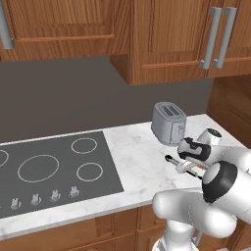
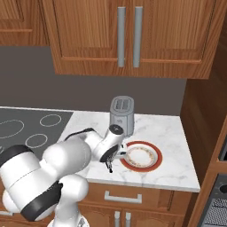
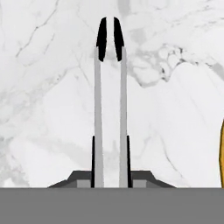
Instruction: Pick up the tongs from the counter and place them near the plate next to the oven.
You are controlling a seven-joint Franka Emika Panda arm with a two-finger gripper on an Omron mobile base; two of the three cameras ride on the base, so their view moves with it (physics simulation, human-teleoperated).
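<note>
My gripper (image 3: pixel 110 165) is shut on the tongs (image 3: pixel 99 109), whose two silver arms run away from the fingers to black tips. In the left base view the tongs (image 1: pixel 172 160) stick out of the gripper (image 1: pixel 188 165) just above the marble top, in front of the toaster. The plate (image 2: pixel 141 156), orange-red rimmed with a white centre, lies on the marble just right of the gripper (image 2: pixel 111 158) and the tongs (image 2: pixel 109 166). A sliver of the plate's rim (image 3: pixel 222 153) shows at the hand view's right edge. The short marble counter is out of view.
A silver toaster (image 1: pixel 168 122) stands behind the gripper near the wall. A black cooktop (image 1: pixel 54 169) takes up the left of this long marble top (image 2: pixel 175 137). Wooden wall cabinets (image 2: pixel 128 35) hang above. A tall wooden panel and the oven (image 2: pixel 219 197) bound the right end.
</note>
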